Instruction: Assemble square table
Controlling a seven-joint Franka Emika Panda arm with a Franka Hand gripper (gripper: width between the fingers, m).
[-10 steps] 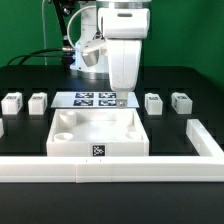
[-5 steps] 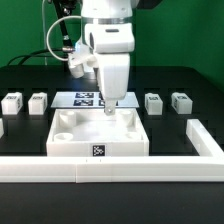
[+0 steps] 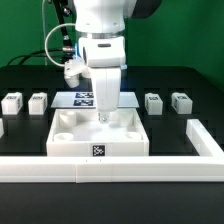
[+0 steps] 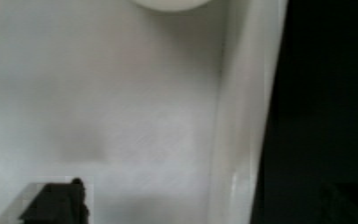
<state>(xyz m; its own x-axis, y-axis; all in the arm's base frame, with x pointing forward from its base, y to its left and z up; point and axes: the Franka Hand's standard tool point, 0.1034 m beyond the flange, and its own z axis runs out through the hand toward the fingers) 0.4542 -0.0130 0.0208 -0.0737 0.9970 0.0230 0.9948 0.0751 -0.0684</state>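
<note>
We watch our hand (image 3: 103, 116), wide and empty, come down to the far rim of the white plastic square tray-like tabletop (image 3: 62, 146) beneath it, seemingly ready to grasp.

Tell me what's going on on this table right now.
A robot arm is putting a small square table together. Its gripper is open and holds nothing; it hangs low over the tabletop, close to the far rim, and I cannot tell whether it touches. The four legs lie loose behind the tabletop, two at the exterior view's left and two at its right. None is fitted into a corner socket yet.
</note>
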